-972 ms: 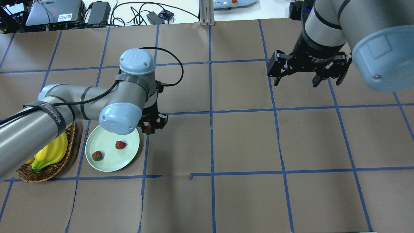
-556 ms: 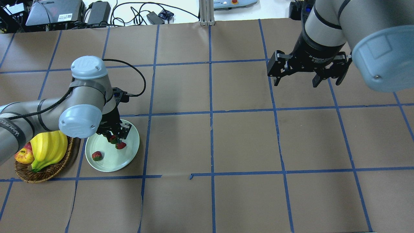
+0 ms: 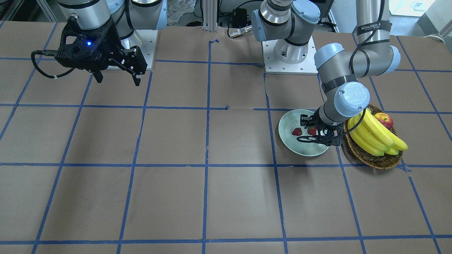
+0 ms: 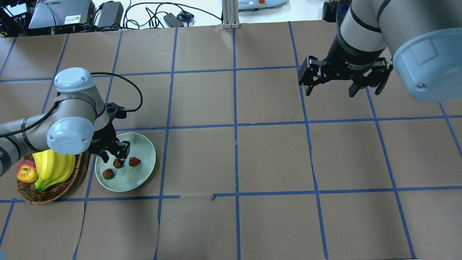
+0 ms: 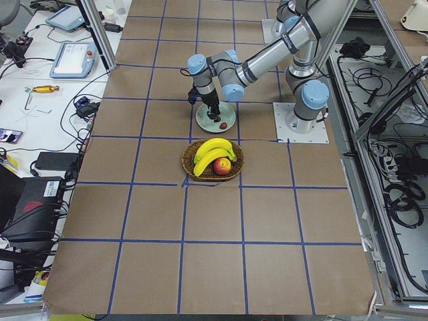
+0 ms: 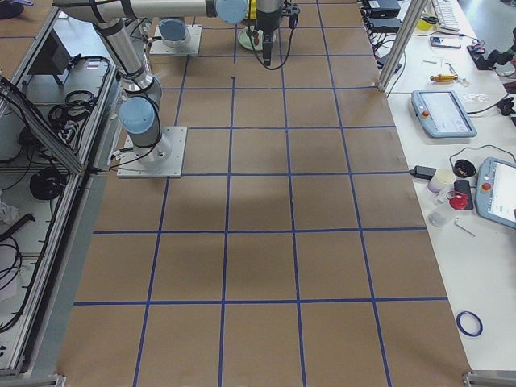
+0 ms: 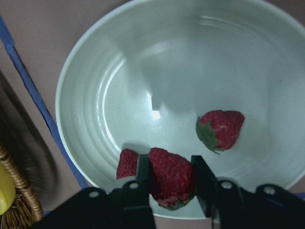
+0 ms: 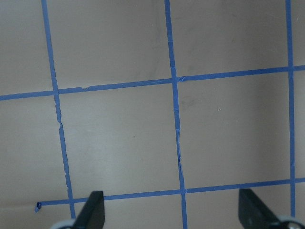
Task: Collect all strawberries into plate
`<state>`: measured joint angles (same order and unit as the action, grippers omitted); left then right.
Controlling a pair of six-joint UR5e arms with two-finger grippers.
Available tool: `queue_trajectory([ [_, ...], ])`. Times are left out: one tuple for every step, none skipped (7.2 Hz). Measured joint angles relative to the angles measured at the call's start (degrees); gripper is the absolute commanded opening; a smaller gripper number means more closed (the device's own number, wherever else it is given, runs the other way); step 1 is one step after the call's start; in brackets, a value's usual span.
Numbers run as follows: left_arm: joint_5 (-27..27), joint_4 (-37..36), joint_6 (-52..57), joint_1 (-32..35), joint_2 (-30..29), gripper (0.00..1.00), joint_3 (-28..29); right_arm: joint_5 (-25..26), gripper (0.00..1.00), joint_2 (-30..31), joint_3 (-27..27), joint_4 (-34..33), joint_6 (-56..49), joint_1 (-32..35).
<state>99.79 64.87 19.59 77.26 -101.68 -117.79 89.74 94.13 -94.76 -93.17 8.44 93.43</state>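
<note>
**L pincer** (image 7: 171,183) (mine): jaws easing open around berry 3 (image 7: 170,177), still between them, low over plate (image 7: 190,62), inside the rim. Touching the glaze or not: can't tell.

**R pincer** (image 8: 172,210): spread wide, nothing in it, well apart over table (image 8: 119,143).

**Risks, my est.:**
- Berry 1 (image 7: 127,163) sits just beside one finger (image 7: 144,176), half hidden behind it. Opening outward could shove it twd the rim.
- If there's a gap under berry 3, release = drop + roll on the glossy surface. It may bump berry 2 (image 7: 220,130), which is near.
- Soft fruit may cling to a pad and lift out w/ me.

**Containers:**
- Plate: berries 1 & 2 lying in it. Berry 3 over it, not yet let go.
- Basket (image 4: 54,191), just beside plate: bananas (image 4: 54,168), apple (image 4: 26,171).
</note>
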Motion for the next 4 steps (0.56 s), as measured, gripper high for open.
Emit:
queue_trajectory([
  [-0.27,-0.17,-0.66,0.60,0.97,1.00,1.41,0.00,1.00,0.00,0.00,0.01,0.00,0.00],
  [-1.27,0.00,-2.07,2.24,2.31,1.00,4.21,-0.01,1.00,0.00,0.00,0.12,0.00,0.00],
  [-2.94,0.43,-4.97,5.41,3.71,1.00,7.65,-0.05,1.00,0.01,-0.04,0.36,0.00,0.00],
  [-3.99,0.82,-9.06,9.62,5.07,1.00,10.91,-0.07,1.00,0.01,-0.06,0.47,0.00,0.00],
])
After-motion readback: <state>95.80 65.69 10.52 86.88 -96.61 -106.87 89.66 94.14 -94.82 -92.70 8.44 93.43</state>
